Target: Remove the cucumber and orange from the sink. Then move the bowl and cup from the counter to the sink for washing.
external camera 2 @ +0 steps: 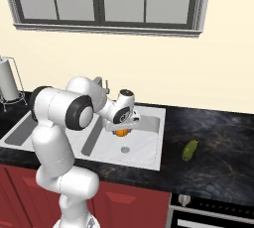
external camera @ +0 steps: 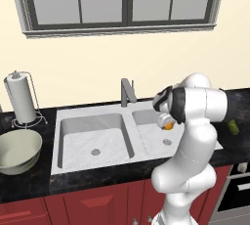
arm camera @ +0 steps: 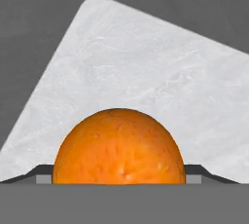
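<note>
The orange sits between the fingers of my gripper, which press on both its sides. My gripper holds the orange over the right basin of the sink, above the drain. From the right, the gripper and orange hang at about rim height of the sink. The cucumber lies on the black counter right of the sink, also seen as the cucumber. The bowl stands on the counter at far left. The cup is out of view.
A grey faucet rises behind the divider between the basins. A paper-towel holder stands at the back left, beyond the bowl. An oven front sits under the counter at the right. A window spans the wall above.
</note>
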